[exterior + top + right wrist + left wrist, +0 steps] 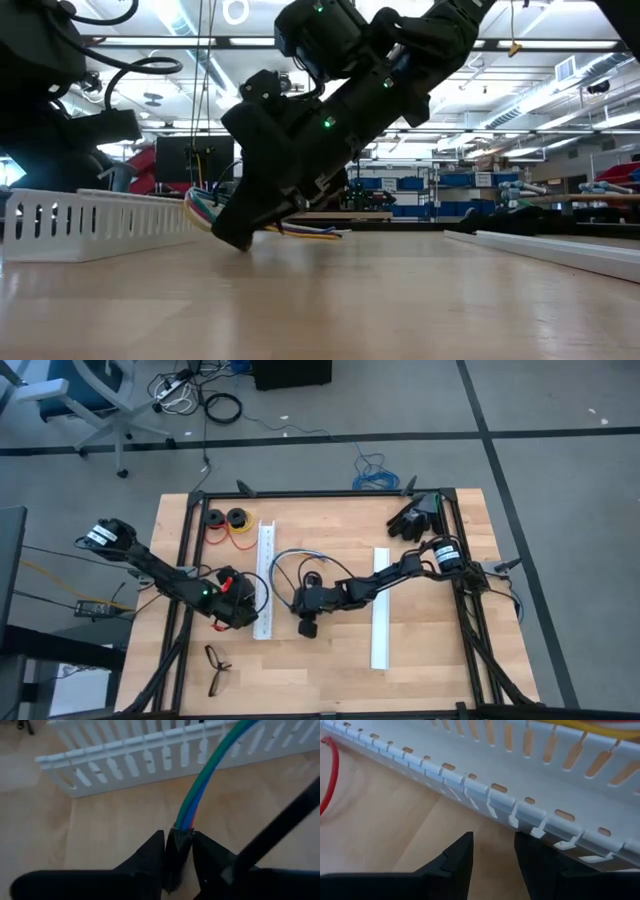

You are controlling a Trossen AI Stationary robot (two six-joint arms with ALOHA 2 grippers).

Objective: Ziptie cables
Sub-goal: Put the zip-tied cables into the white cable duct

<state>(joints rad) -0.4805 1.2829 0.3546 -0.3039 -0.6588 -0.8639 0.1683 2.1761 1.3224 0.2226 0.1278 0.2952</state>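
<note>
The cables [290,560] lie in a loop on the table between the two white rails. Their blue, green and red wires [210,780] end in a small black connector. My right gripper [178,856] is shut on that connector, low over the wood at mid-table [305,605]. In the low view the coloured wires [300,228] trail out behind the right gripper [240,235]. My left gripper [493,855] stands open over bare wood beside the left rail [520,795], holding nothing [235,610]. A thin black strip [280,830] crosses the right wrist view. I cannot tell if it is the ziptie. My right gripper pinches the cables' black connector [178,837] between its two fingers [155,855], at the end of the wire bundle. The fingers slant down from the table's right side. The connector sits close to the tabletop, and the wires rise out of it toward the left rail.
The left white slotted rail [265,580] stands between my two grippers, and the right rail [381,608] lies behind the right arm. A red and yellow wire with two black spools [225,520] is at the far left. Glasses [217,668] lie near the front edge.
</note>
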